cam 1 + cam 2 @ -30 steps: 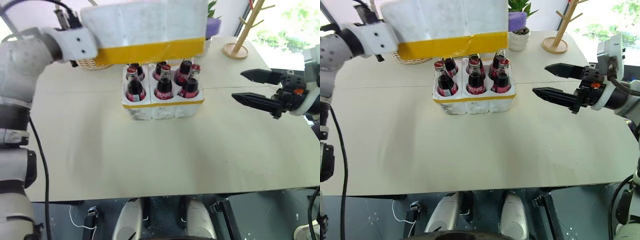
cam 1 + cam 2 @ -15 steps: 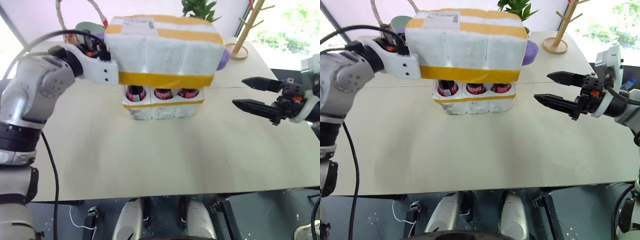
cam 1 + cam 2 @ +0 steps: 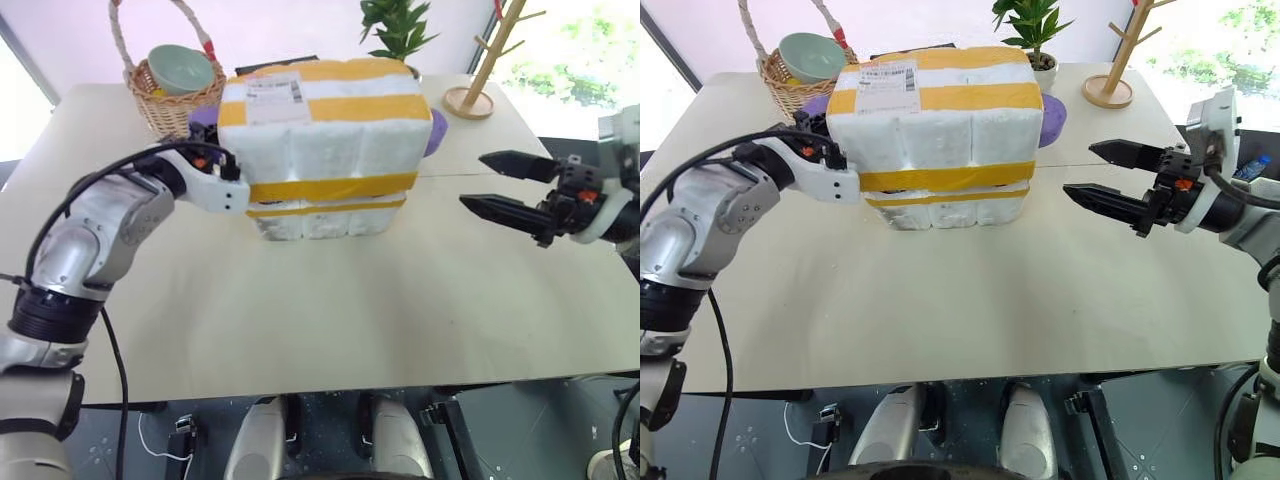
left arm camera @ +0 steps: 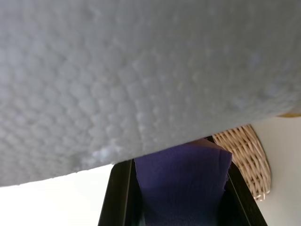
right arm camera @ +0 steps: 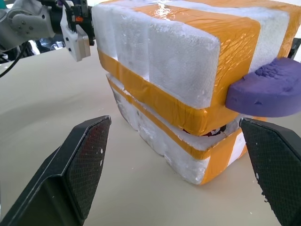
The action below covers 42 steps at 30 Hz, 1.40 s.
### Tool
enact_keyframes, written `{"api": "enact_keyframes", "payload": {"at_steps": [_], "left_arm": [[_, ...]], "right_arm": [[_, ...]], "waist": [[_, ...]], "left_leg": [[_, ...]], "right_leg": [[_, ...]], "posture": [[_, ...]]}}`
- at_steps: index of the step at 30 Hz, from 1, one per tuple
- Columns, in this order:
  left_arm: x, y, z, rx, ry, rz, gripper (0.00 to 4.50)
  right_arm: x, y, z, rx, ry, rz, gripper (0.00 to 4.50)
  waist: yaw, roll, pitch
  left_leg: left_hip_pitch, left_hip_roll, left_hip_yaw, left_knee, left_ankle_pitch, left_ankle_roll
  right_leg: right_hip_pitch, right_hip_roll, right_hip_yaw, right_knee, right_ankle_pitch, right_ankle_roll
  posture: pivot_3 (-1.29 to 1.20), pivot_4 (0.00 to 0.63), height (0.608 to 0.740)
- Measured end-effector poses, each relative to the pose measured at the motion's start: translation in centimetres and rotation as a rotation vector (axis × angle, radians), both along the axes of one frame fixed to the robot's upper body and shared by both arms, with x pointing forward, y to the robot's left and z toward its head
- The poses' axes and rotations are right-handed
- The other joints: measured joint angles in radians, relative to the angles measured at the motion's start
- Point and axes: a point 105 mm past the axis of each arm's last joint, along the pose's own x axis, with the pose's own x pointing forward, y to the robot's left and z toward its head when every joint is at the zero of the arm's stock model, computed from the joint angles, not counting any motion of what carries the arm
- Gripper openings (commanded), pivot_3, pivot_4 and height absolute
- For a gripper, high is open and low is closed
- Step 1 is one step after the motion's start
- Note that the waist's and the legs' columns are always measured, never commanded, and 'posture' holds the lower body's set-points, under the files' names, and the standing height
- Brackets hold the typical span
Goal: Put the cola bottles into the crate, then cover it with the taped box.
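Now your bench [image 3: 330, 300] carries the taped box [image 3: 325, 130], sitting down over the crate [image 3: 325, 217] near the far middle, their yellow bands nearly meeting. Your left gripper [image 3: 232, 180] is clamped shut on the box's left end. Your right gripper [image 3: 1105, 175] hangs spread wide, apart from the box's right end.

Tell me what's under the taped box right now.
The taped box sits over the crate, whose lower white wall and yellow band show. The cola bottles are covered; a red-and-dark sliver shows in the gap.
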Motion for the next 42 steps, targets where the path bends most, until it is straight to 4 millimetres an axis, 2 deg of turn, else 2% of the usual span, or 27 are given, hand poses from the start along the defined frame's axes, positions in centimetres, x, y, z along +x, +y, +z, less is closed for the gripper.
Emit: {"api": "enact_keyframes", "payload": {"at_steps": [10,11,15,17,18,22,24,26,29,31,32,34,36,38,42], "left_arm": [[0.5,0.3,-1.3,0.060,-0.057,-0.021,0.38],[0.6,0.4,-1.3,0.062,-0.060,-0.022,1.42],[0.5,1.3,-2.3,0.085,-0.033,-0.011,3.19],[0.1,1.6,-2.9,0.048,-0.004,-0.020,4.32],[-0.1,1.7,-3.3,0.027,0.011,-0.026,4.42],[-2.2,2.4,-3.3,-0.008,0.038,-0.089,4.42],[-3.9,3.7,-3.6,0.028,0.065,-0.111,4.42],[-5.4,4.9,-3.9,-0.026,0.126,-0.130,4.42],[-8.2,7.1,-5.8,-0.340,0.403,-0.099,4.42],[-9.8,8.6,-7.4,-0.654,0.665,-0.018,4.42],[-10.4,8.9,-7.3,-0.872,0.795,-0.006,4.42],[-10.6,8.8,-4.8,-1.210,0.934,-0.079,4.42],[-10.8,8.5,-1.6,-1.394,1.036,-0.171,4.42],[-11.5,8.0,0.4,-1.416,1.131,-0.227,4.42],[-12.8,6.9,-0.1,-1.365,1.334,-0.238,4.42]], "right_arm": [[0.2,0.0,0.0,0.026,-0.002,-0.016,4.50],[0.3,0.0,0.1,0.028,-0.004,-0.017,4.50],[0.5,0.0,0.1,0.041,0.000,-0.020,4.50],[0.7,0.1,-0.1,0.044,0.009,-0.018,4.50],[0.8,0.1,-0.1,0.045,0.011,-0.017,4.50],[0.9,0.2,-0.1,0.049,0.013,-0.015,4.50],[0.9,0.2,0.0,0.049,0.012,-0.016,4.50],[1.0,0.1,-0.1,0.048,0.016,-0.018,4.50],[0.9,-0.4,-0.7,0.037,0.040,-0.025,4.50],[0.8,-0.9,-1.2,0.022,0.060,-0.038,4.50],[0.7,-1.2,-1.6,0.014,0.074,-0.044,4.50],[0.6,-1.7,-1.9,0.004,0.088,-0.048,4.50],[0.6,-1.8,-2.0,-0.004,0.086,-0.045,4.50],[0.7,-2.0,-2.1,-0.015,0.088,-0.048,4.50],[1.2,-2.0,-2.3,-0.023,0.096,-0.052,4.50]], "waist": [[-0.001,0.000,0.000],[-0.001,0.000,0.000],[-0.003,0.000,0.000],[-0.004,0.000,0.000],[-0.003,0.000,0.000],[-0.006,0.000,0.000],[-0.010,0.000,-0.001],[-0.011,0.001,-0.001],[-0.015,0.001,-0.001],[-0.016,0.001,-0.001],[-0.013,0.001,-0.001],[-0.001,0.001,-0.001],[0.002,0.001,-0.001],[-0.001,0.003,-0.002],[-0.007,0.004,-0.002]], "left_leg": [[0.002,0.000,0.000,0.000,-0.001,0.001],[0.002,0.000,0.000,0.000,-0.001,0.001],[0.002,0.001,0.001,-0.001,-0.001,0.001],[0.002,0.001,0.001,-0.001,-0.001,0.001],[0.002,0.001,0.001,-0.001,-0.001,0.001],[0.002,0.001,0.001,-0.001,-0.001,0.001],[0.002,0.001,0.001,-0.002,-0.001,0.001],[0.002,0.001,0.001,-0.003,-0.001,0.000],[0.002,0.001,0.001,-0.003,-0.001,0.000],[0.002,0.001,0.000,-0.003,-0.002,-0.001],[0.002,0.001,-0.001,-0.003,-0.003,-0.002],[0.002,0.001,-0.003,-0.002,-0.002,-0.004],[0.003,0.001,-0.004,-0.001,-0.002,-0.004],[0.004,0.000,-0.002,-0.002,-0.002,-0.002],[0.004,0.001,0.001,-0.003,0.002,-0.005]], "right_leg": [[0.001,0.000,0.000,0.000,0.000,0.000],[0.001,0.000,0.000,0.000,0.000,0.000],[0.001,0.000,0.000,0.000,0.000,0.000],[0.001,-0.001,0.000,0.000,0.000,0.000],[0.001,-0.001,0.000,0.000,0.000,0.000],[0.000,-0.001,0.000,0.000,0.000,0.000],[-0.001,-0.002,0.000,0.000,0.000,0.000],[-0.001,-0.002,0.000,-0.001,0.000,0.000],[-0.001,-0.003,0.000,-0.002,0.000,-0.001],[-0.001,-0.003,0.000,-0.003,0.000,-0.001],[0.000,-0.002,0.000,-0.003,0.000,-0.001],[0.001,-0.001,-0.001,-0.004,0.000,-0.001],[0.003,0.000,-0.002,-0.005,0.000,-0.001],[0.004,0.000,-0.002,-0.006,0.000,0.000],[0.003,0.001,-0.001,-0.006,0.000,0.000]], "posture": [[0.00,0.150,0.736],[0.00,0.150,0.736],[0.00,0.150,0.736],[0.00,0.150,0.736],[0.00,0.150,0.736],[0.00,0.150,0.736],[0.00,0.150,0.736],[0.00,0.150,0.736],[0.00,0.150,0.736],[0.00,0.150,0.736],[0.00,0.150,0.736],[0.00,0.150,0.736],[0.00,0.150,0.736],[0.00,0.150,0.736],[0.00,0.150,0.736]]}}
